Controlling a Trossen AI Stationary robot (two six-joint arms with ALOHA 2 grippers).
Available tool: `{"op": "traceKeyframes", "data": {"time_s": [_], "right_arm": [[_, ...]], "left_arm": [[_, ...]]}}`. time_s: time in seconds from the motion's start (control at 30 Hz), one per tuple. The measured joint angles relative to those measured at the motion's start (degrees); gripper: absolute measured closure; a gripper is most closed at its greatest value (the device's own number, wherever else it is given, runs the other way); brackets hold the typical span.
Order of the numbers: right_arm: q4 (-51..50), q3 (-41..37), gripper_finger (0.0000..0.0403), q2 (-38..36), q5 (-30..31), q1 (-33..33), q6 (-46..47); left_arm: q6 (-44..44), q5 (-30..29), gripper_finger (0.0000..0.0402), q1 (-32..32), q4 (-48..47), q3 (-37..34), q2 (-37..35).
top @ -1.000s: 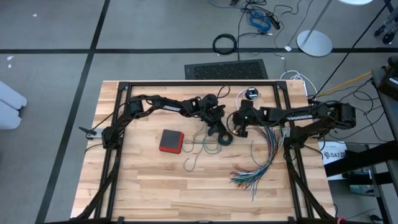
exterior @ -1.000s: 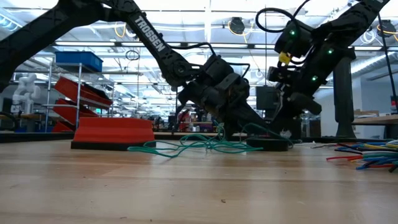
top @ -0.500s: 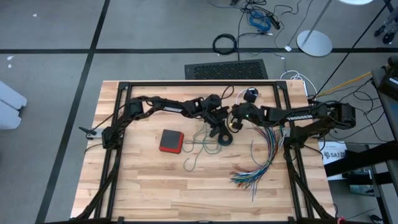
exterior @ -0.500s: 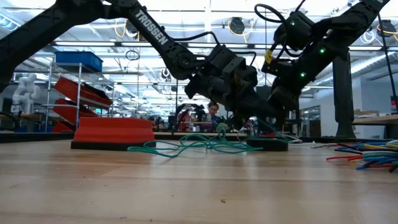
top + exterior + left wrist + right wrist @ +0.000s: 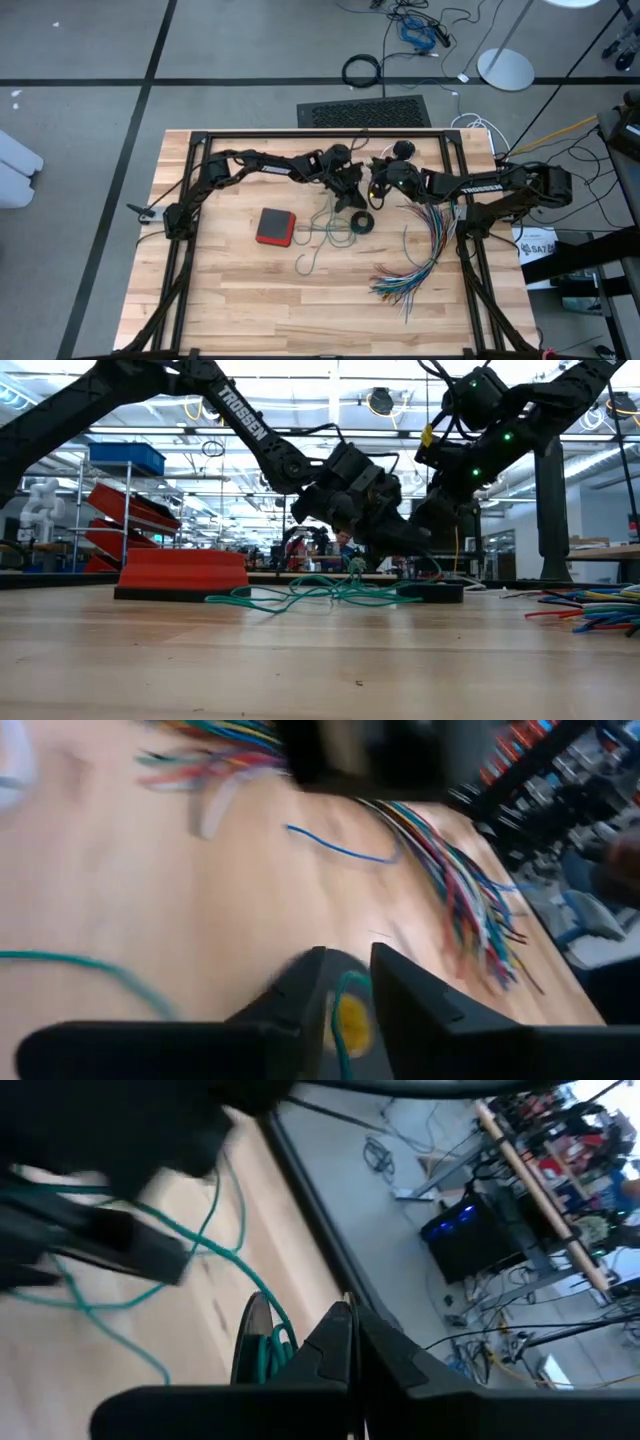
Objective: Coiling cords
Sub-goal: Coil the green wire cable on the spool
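High view: left gripper and right gripper meet near the table's far centre, above the teal-green cord tangled beside a red block.

Low view: the cord lies loose on the wooden table.

Left wrist view: narrow fingers stand apart, a teal strand between them.

Right wrist view: fingers pressed together; whether they hold anything cannot be told.

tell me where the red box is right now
In the high view the red box lies flat on the table's left-centre, just left of the tangled teal-green cord and below the left arm. In the low view it sits at left.
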Motion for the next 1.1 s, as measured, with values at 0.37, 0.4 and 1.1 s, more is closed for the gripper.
{"op": "traceKeyframes", "data": {"time_s": [0.37, 0.4, 1.1], "right_arm": [[10.95, 0.04, 0.0403, -0.42, 5.76, 1.56, -9.62], [12.03, 0.04, 0.0403, -0.79, 5.82, 1.56, -10.30], [20.04, 0.72, 0.0403, -12.76, 4.89, 0.73, -21.75]], "left_arm": [[-5.93, 13.59, 0.0243, 7.23, 7.66, -0.07, 0.00], [-6.79, 15.08, 0.0240, 7.76, 8.40, -0.07, 0.00], [-28.53, 14.70, 0.0237, 14.87, 37.26, 1.70, 0.04]]}}
